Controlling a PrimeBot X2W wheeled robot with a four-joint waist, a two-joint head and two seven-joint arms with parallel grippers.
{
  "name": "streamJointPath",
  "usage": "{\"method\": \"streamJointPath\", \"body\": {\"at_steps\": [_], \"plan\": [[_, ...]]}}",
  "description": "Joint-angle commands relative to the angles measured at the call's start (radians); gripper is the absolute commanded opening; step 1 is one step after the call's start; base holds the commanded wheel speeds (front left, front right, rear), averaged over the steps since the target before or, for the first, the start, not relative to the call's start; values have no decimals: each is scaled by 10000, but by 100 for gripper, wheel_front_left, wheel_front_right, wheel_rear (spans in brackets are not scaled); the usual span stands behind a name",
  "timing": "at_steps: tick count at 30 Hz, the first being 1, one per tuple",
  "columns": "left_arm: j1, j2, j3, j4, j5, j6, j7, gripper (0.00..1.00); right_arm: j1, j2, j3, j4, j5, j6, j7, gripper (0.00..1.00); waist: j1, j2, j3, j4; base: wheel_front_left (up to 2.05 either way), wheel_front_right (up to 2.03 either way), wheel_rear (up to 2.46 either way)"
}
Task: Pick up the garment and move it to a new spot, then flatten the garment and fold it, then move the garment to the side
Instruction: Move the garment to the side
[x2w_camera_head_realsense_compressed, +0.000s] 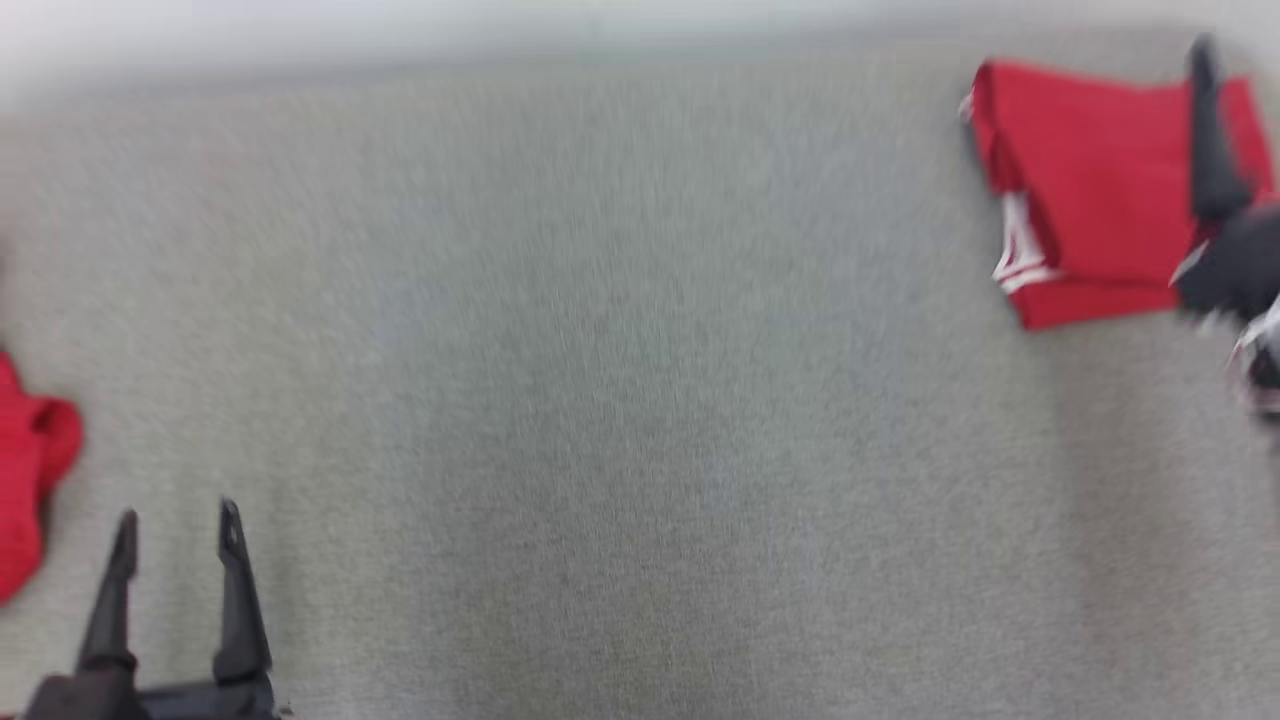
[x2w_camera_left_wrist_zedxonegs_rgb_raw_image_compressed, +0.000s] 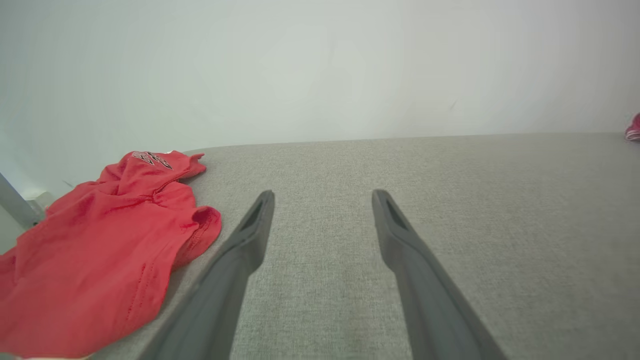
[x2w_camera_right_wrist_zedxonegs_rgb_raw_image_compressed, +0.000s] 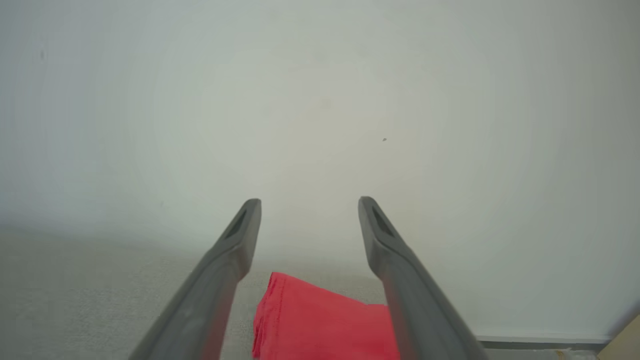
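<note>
Red knit cloth, thin and limp, is what is to be handled. The folded garment (x2w_camera_head_realsense_compressed: 1090, 180) is seen lying flat at the far right of the grey fabric surface (x2w_camera_head_realsense_compressed: 640, 400), its white-striped hem (x2w_camera_head_realsense_compressed: 1020, 250) turned toward the middle. The right gripper (x2w_camera_right_wrist_zedxonegs_rgb_raw_image_compressed: 307, 205) is held over the garment's right-hand part with fingers spread and nothing between them. In the right wrist view the cloth lies below the fingers, and contact cannot be made out (the head view is blurred). The left gripper (x2w_camera_head_realsense_compressed: 178, 520) is likewise parted and empty, low at the near left, near a second, crumpled garment (x2w_camera_left_wrist_zedxonegs_rgb_raw_image_compressed: 100, 250) bunched at the left edge.

Such cloth is judged light, soft and without stiffness. Its layers would slide over one another, and a fold would be lost if one ply alone were lifted. All layers are best pinched together at a folded edge or corner. The crumpled piece is best taken at a seam, collar or hem, where the material is thicker.
</note>
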Motion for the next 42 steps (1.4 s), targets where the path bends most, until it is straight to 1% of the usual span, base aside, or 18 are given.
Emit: {"method": "streamJointPath", "body": {"at_steps": [1, 5, 6, 10, 14, 20, 26, 30, 36, 42], "plan": [[236, -81, -36, 93, -47, 35, -60, 100, 605, 202, -111, -226, 41, -28, 17, 100, 4, 3, -1577, 170, 0, 0, 0], [566, -144, -129, 316, -108, 53, 24, 100, 2137, 844, -558, -1270, -75, -26, 213, 100, 4, 3, -2224, 210, 0, 0, 0], [703, -141, -142, 383, -146, 87, 83, 100, 2974, 1191, -842, -1798, -184, -28, 348, 100, 4, 3, -2484, 211, 0, 0, 0], [975, -116, -145, 452, -197, 148, 213, 100, 4444, 1914, -1371, -2836, -374, -26, 636, 100, 4, 3, -2897, 181, 0, 0, 0], [986, -92, -209, 511, -244, 144, 354, 100, 5749, 2622, -2026, -3766, -554, -26, 901, 100, 4, 3, -3083, 254, 0, 0, 0], [999, 68, -124, 635, -320, 129, 492, 100, 7174, 3574, -2376, -4763, -898, -26, 1127, 100, 4, 3, -3236, 317, 0, 0, 0], [1137, 277, 74, 676, -413, 220, 725, 100, 8051, 4313, -2579, -5106, -1115, -26, 1163, 100, 4, 3, -3422, 471, 0, 0, 0], [1188, 474, 101, 740, -546, 67, 942, 100, 8405, 4639, -2746, -5024, -1063, -26, 1049, 100, 4, 3, -3567, 574, 0, 0, 0], [1384, 589, 261, 799, -778, -19, 861, 100, 8670, 4859, -2579, -4839, -1171, -26, 983, 100, 4, 3, -3692, 658, 0, 0, 0], [1339, 434, 385, 982, -1064, -87, 655, 100, 8706, 4938, -2472, -4621, -1280, -26, 948, 100, 4, 3, -3800, 774, 0, 0, 0]]}}
